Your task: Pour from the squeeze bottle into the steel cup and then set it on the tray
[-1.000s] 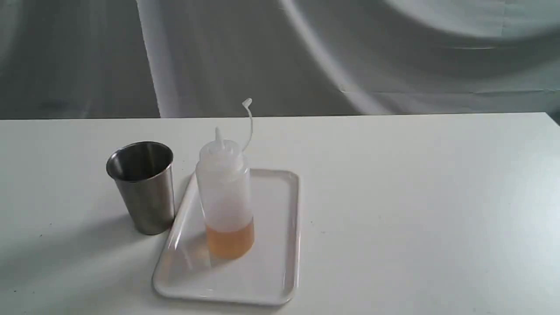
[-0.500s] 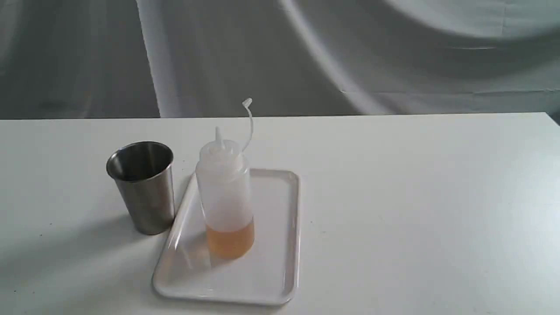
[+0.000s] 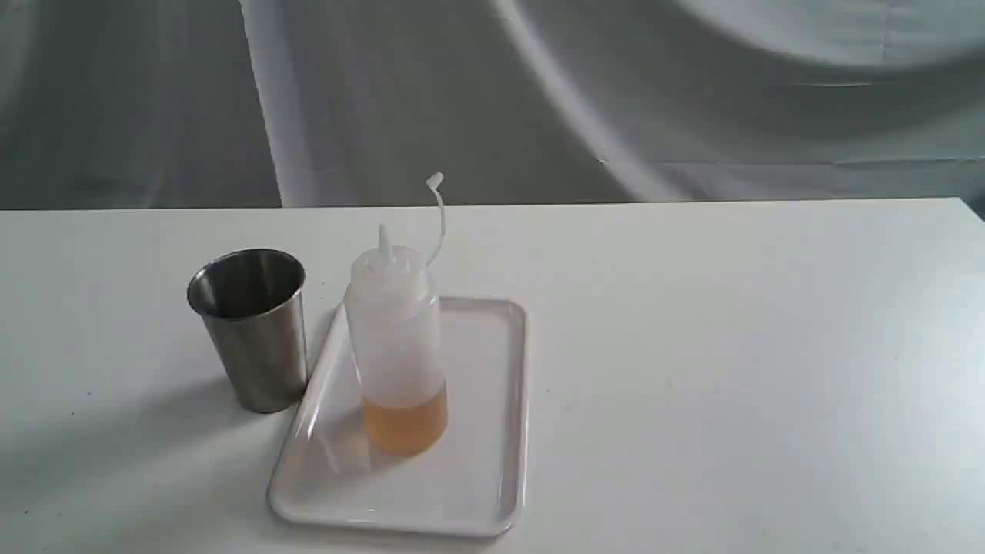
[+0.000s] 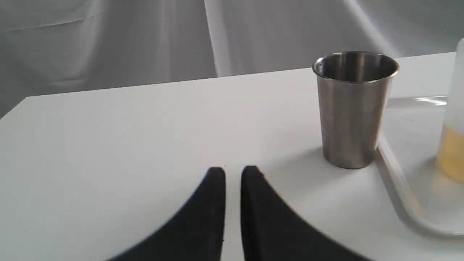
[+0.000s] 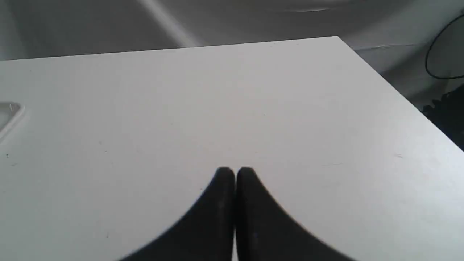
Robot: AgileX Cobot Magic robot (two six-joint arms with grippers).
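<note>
The squeeze bottle (image 3: 396, 338) stands upright on the white tray (image 3: 485, 431), amber liquid low in it, cap strap curling up behind the nozzle. The steel cup (image 3: 250, 327) stands upright on the table just left of the tray. Neither gripper shows in the exterior view. In the left wrist view my left gripper (image 4: 233, 172) is shut and empty over bare table, with the steel cup (image 4: 353, 108), the tray's rim (image 4: 398, 181) and the bottle's edge (image 4: 453, 145) beyond it. My right gripper (image 5: 235, 173) is shut and empty above bare table, a tray corner (image 5: 9, 116) far off.
The white table (image 3: 731, 346) ends at a back edge against grey draped cloth (image 3: 539, 92). The right wrist view shows the table's corner with dark cables (image 5: 446, 105) beyond it.
</note>
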